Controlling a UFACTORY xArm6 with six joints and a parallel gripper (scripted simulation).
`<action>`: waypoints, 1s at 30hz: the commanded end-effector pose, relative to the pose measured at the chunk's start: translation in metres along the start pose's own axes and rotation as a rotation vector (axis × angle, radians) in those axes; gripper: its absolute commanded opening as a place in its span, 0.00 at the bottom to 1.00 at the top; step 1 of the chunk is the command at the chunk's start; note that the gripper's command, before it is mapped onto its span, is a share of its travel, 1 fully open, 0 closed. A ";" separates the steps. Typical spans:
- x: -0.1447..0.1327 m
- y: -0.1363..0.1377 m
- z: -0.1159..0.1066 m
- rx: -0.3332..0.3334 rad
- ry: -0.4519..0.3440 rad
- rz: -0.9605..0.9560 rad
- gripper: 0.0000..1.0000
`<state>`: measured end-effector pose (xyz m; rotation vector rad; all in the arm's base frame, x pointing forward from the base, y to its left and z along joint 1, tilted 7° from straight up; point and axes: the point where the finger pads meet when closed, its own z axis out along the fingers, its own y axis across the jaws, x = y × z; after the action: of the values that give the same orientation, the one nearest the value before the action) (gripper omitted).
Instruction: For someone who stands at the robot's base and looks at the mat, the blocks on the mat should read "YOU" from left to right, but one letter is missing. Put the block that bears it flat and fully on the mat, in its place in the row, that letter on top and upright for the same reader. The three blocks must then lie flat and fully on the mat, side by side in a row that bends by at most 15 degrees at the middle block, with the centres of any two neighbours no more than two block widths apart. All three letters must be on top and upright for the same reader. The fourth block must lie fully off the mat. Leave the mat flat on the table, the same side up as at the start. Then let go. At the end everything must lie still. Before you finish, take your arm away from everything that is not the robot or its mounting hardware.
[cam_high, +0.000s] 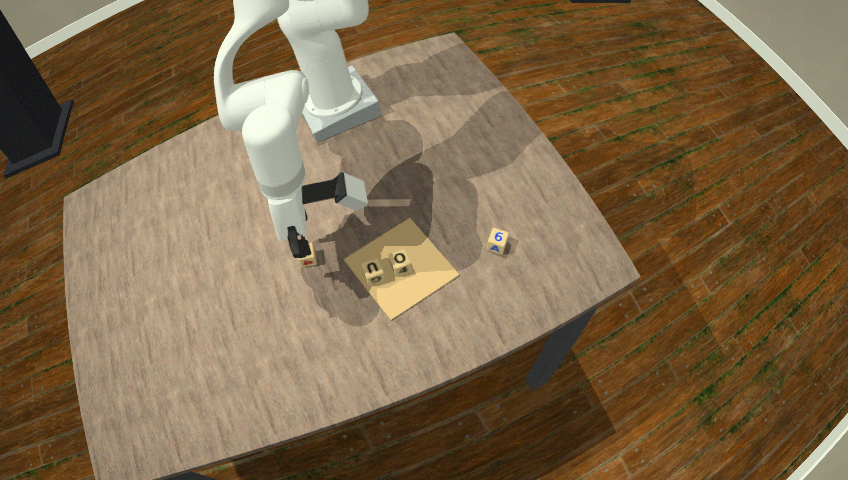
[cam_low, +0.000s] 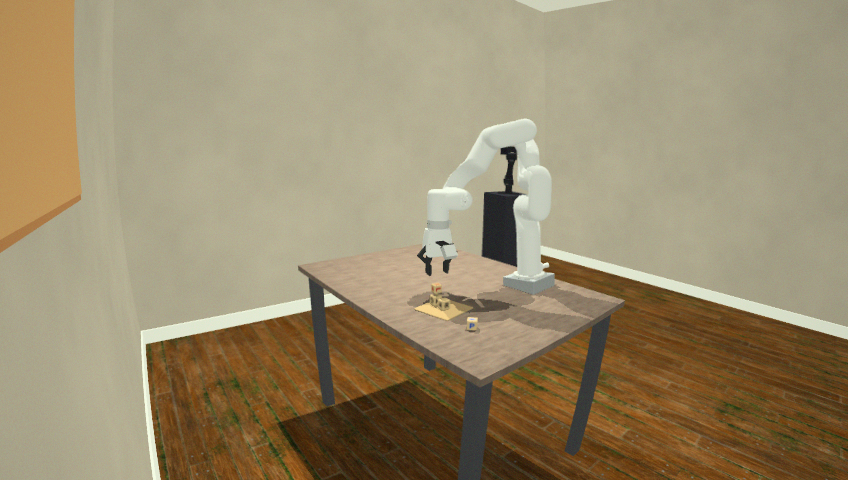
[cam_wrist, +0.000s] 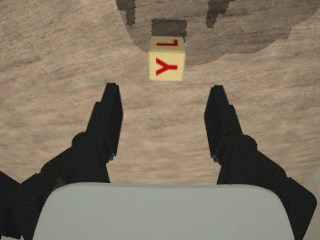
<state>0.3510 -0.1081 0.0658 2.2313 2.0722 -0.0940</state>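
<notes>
Beige walls and a plank floor ring the wooden table (cam_high: 178, 356) where all this sits. Off the mat, on the bare wood just beside its edge, lies the Y block (cam_wrist: 167, 66), red Y on top; from the wrist view the letter lies on its side. Above it hangs the pincer (cam_low: 436, 265), jaws parted wider than the block and gripping nothing, with clear air between the fingertips and the block below. On the tan mat (cam_high: 431, 279) the U block (cam_high: 373, 269) and the O block (cam_high: 400, 259) sit side by side, touching or nearly so. Well apart on the mat's other side, a fourth block (cam_high: 498, 239) rests on the table, a blue 6 on top.
</notes>
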 end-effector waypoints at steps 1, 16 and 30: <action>0.000 0.002 0.007 -0.004 -0.001 0.000 0.69; 0.000 0.002 0.026 -0.004 -0.001 0.000 0.69; 0.000 0.002 0.030 -0.004 -0.001 0.000 0.69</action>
<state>0.3522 -0.1109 0.0357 2.2311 2.0719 -0.0940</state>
